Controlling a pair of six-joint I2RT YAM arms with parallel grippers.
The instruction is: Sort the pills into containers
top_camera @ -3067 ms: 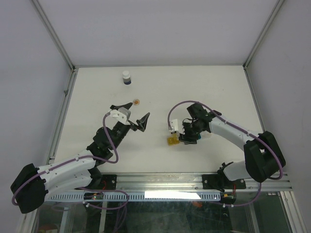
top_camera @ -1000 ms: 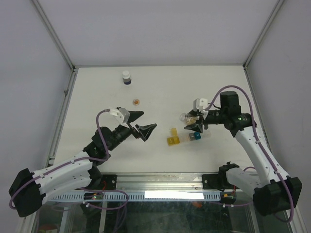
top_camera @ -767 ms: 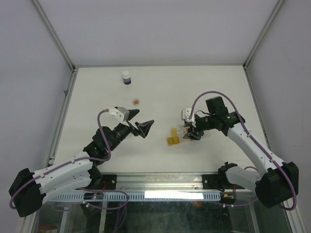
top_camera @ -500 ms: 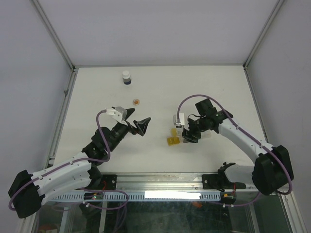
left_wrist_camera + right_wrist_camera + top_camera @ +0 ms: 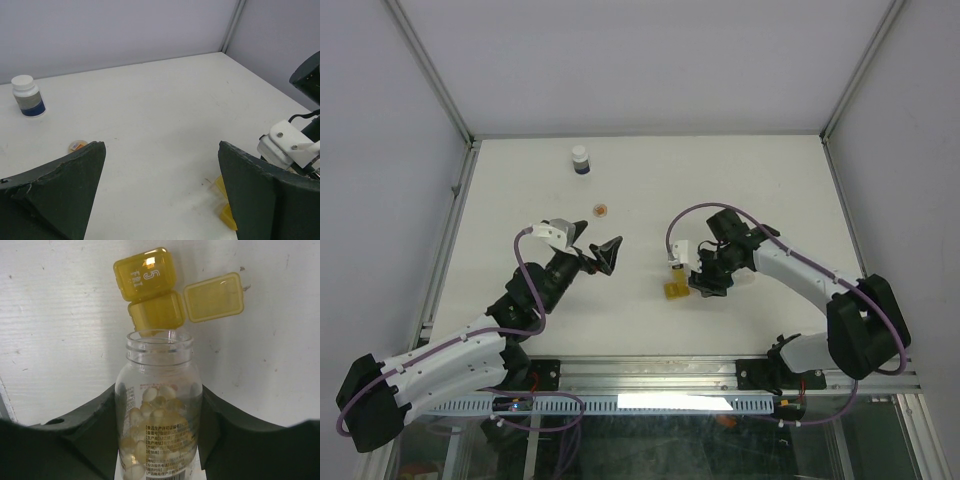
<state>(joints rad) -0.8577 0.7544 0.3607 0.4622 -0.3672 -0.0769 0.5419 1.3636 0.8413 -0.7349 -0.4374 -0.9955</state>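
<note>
The white desk fills the middle of the overhead view. The right pincer is closed on the sides of a clear plastic bottle, which is uncapped and part-filled with pale yellow pills.

In the right wrist view the bottle's open mouth sits at the centre of the frame. It points toward two small translucent yellow plastic boxes in the upper middle. The open yellow box lies right at the mouth, with its hinged lid folded out flat to the right. The rim of the mouth overlaps the box's near edge, though I cannot tell whether they touch. The closed yellow box, marked "5 FRI", touches the open one on its far side and sits slightly askew to it. From above, both boxes appear just left of the right pincer, below the centre of the frame.

The left pincer hovers with its jaws spread wide, holding nothing. In the overhead view it is left of centre, well apart from the boxes.

A small white bottle with a dark blue band stands upright in the upper left of the desk. A small round orange object lies just below it in the frame, between that bottle and the left pincer.
</note>
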